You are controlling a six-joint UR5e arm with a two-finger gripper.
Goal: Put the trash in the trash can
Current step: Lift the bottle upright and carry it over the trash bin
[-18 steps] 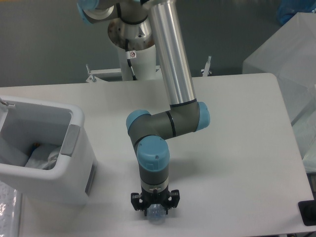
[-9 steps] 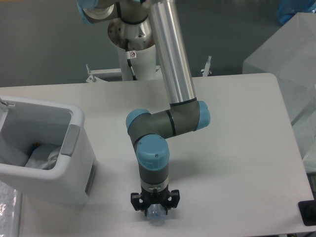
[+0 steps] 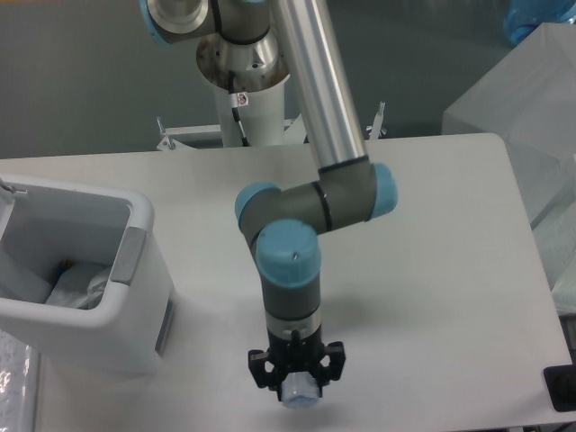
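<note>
My gripper (image 3: 298,385) points down at a slant near the table's front edge and is shut on the clear bluish bottle (image 3: 301,394). Only the bottle's rounded end shows below the fingers; the wrist hides the rest. The white boxy trash can (image 3: 137,310) stands at the left, well apart from the gripper, with a grey patch on its right side. A crumpled white wrapper (image 3: 79,286) lies inside it at the bottom.
The arm's base column (image 3: 247,108) stands at the back edge of the white table (image 3: 441,270). Translucent plastic covers (image 3: 531,108) lie beyond the right edge. A black object (image 3: 562,388) sits at the bottom right corner.
The wrist and gripper have risen toward the camera and shifted slightly right, carrying the bottle up with them. The trash can and wrapper have not moved.
</note>
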